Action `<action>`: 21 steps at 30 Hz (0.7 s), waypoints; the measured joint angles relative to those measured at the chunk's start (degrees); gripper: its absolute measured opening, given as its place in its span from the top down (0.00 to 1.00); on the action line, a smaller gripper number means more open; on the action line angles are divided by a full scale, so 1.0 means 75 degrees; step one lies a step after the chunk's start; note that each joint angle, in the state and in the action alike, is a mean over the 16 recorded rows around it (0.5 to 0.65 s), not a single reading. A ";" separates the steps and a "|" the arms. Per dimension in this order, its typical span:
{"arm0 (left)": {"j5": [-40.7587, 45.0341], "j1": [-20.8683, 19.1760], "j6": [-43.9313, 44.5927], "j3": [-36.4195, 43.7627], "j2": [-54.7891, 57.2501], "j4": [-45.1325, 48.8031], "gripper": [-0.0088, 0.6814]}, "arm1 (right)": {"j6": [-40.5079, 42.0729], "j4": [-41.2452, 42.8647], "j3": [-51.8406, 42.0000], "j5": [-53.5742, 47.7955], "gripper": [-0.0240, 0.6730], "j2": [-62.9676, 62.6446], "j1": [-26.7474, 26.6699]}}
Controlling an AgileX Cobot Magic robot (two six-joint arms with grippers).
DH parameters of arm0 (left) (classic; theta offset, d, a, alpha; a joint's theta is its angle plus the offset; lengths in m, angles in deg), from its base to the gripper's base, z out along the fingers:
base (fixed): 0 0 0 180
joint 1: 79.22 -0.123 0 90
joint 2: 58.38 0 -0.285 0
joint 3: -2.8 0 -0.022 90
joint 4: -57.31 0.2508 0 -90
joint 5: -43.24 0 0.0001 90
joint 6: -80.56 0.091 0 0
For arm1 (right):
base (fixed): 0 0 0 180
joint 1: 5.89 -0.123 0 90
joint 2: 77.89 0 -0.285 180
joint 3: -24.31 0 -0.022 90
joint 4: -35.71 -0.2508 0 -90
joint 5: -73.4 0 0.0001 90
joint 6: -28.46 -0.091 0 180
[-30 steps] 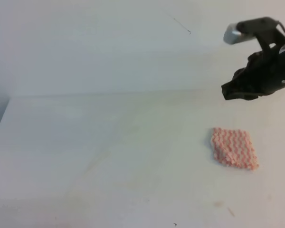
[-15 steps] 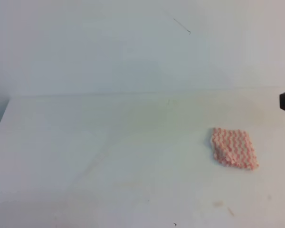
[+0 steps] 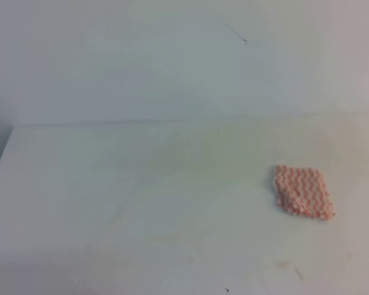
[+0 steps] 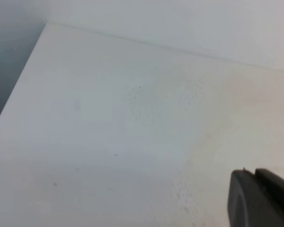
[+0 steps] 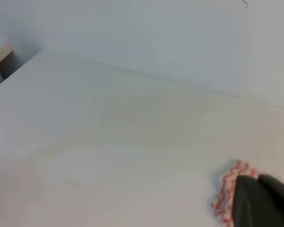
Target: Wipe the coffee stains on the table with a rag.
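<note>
1. Rag, a small pink-and-white zigzag knobbly cloth [image 3: 303, 191], lies flat on the right of the smooth white table [image 3: 111, 184], untouched.
2. Puddle is gone; only faint tan coffee stains [image 3: 284, 264] show near the front edge, so wiping looks nearly done.
3. Right gripper [image 5: 262, 201] has its jaws together, holding nothing, away from the rag.
4. Left gripper [image 4: 260, 196]: jaw state cannot be told.
5. Next, a final pass would call for regrasping the rag.

Knobbly cloth rag [image 3: 303, 191] — smooth, faintly glossy white table [image 3: 141, 184].
</note>
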 joint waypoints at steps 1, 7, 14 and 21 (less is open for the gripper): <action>0.0000 0.0000 0.0000 0.0000 0.0000 0.0000 0.99 | 0.0001 -0.0001 -0.0003 -0.0036 0.97 -0.0058 0.0052; 0.0008 0.0000 0.0000 0.0000 0.0000 0.0000 0.99 | 0.0011 -0.0006 -0.0016 -0.0275 0.97 -0.0671 0.0802; 0.0008 0.0000 0.0000 0.0000 0.0000 0.0000 0.99 | 0.0079 0.0161 -0.0020 -0.0508 0.97 -0.1922 0.2514; 0.0008 0.0000 0.0000 0.0000 0.0000 0.0000 0.99 | 0.0147 0.0411 -0.0016 -0.0496 0.97 -0.3395 0.3898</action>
